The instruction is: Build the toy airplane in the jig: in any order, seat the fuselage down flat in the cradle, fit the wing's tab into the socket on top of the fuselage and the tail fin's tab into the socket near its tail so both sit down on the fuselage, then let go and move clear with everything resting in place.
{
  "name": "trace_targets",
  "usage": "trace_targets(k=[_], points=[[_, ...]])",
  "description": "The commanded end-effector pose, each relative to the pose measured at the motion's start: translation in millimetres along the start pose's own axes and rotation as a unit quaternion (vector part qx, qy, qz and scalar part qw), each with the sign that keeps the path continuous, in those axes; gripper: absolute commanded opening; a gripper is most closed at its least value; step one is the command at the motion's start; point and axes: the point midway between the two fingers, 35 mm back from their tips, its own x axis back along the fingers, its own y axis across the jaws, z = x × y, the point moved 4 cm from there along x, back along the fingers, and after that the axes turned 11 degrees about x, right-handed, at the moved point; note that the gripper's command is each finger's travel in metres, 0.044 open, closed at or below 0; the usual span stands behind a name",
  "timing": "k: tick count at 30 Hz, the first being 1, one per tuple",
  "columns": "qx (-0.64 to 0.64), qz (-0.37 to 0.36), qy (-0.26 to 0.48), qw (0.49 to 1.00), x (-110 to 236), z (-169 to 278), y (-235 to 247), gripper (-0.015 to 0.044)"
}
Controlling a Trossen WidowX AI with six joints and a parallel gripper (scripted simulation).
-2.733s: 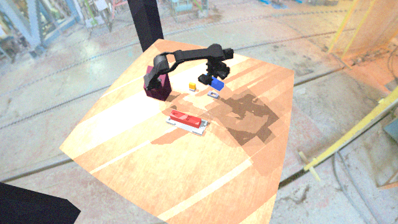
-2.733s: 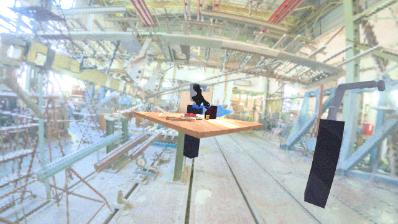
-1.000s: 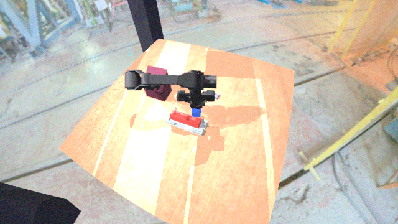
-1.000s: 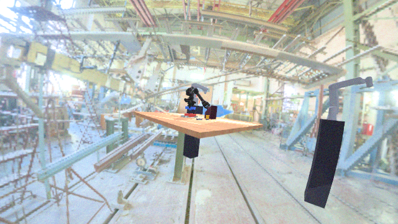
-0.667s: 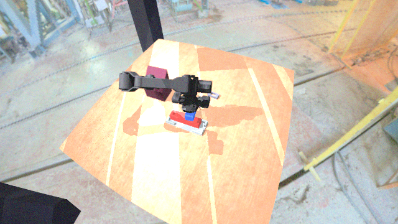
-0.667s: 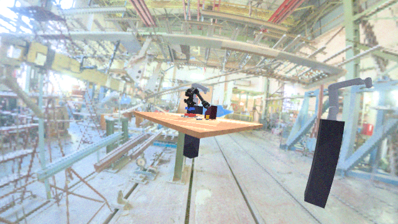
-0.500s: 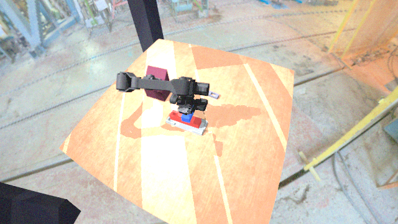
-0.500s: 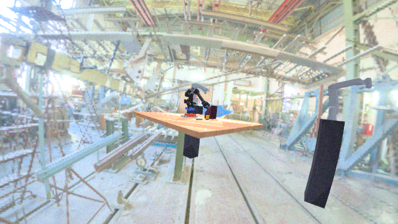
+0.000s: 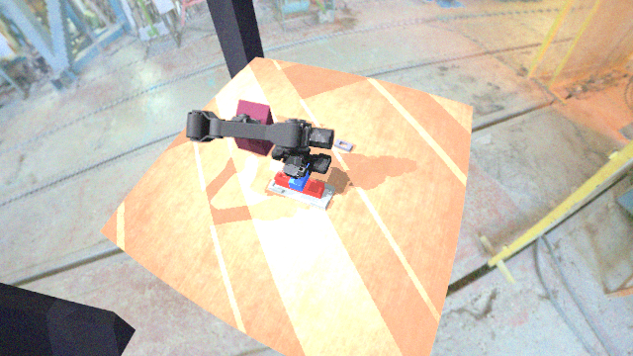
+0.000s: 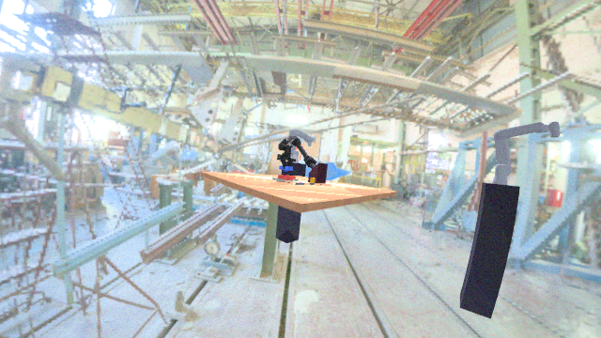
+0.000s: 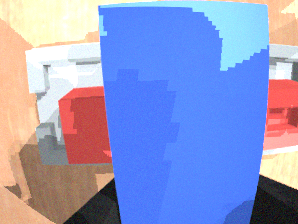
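My gripper [image 9: 299, 173] [image 10: 286, 163] points down over the jig and is shut on the blue wing [image 9: 298, 183] [image 11: 180, 129]. The wing fills the middle of the wrist view and hangs right above the red fuselage [image 9: 316, 188] [image 11: 83, 129]. I cannot tell whether wing and fuselage touch. The fuselage lies lengthwise in the grey cradle jig [image 9: 322, 202] [image 11: 45, 70]. A small lavender piece [image 9: 343, 144], the tail fin by its look, lies flat on the table behind the jig, to the right of the arm.
A maroon block [image 9: 253, 126] [image 10: 321, 172] stands on the orange table [image 9: 307, 277] [image 10: 305, 194] behind the arm. A small yellow thing [image 10: 311, 179] sits beside it in the exterior view. Dark posts stand beyond the table's edges.
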Motion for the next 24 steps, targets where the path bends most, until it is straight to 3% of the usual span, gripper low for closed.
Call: trace_targets(k=[1,24], points=[[-0.003,0.0,-0.003,1.0,0,-1,0,0.0195],[-0.003,-0.001,-0.003,1.0,-25,-1,1,0.0195]])
